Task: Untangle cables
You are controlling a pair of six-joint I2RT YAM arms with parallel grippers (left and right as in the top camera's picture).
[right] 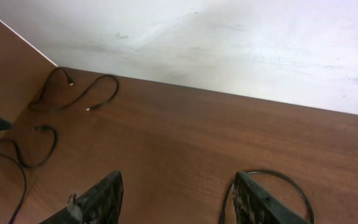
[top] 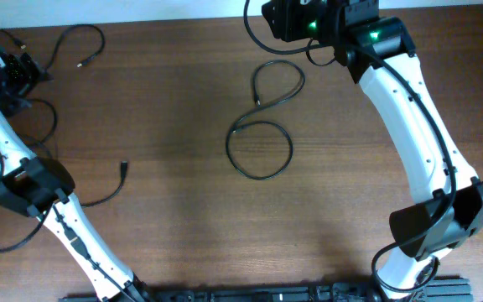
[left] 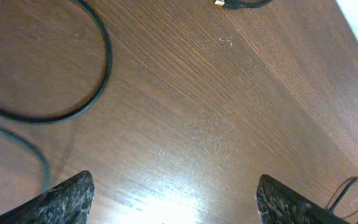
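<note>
Three thin black cables lie apart on the brown table. One forms a figure-eight loop [top: 259, 126] in the middle. One curls at the far left corner [top: 80, 44]; it also shows in the right wrist view [right: 79, 93]. One with a plug end [top: 123, 168] trails at the left. My left gripper [top: 13, 71] is at the far left, open and empty [left: 176, 180] over bare wood, with a cable arc [left: 104, 56] beyond its left finger. My right gripper [top: 285, 21] is at the far middle edge, open and empty [right: 178, 175], with a cable loop [right: 294, 183] by its right finger.
A white wall [right: 229, 43] borders the table's far edge. A gold-tipped plug [left: 219, 3] lies ahead of the left gripper. The left arm's own thicker black wires [top: 44, 117] hang beside it. A dark rail [top: 250, 295] runs along the near edge.
</note>
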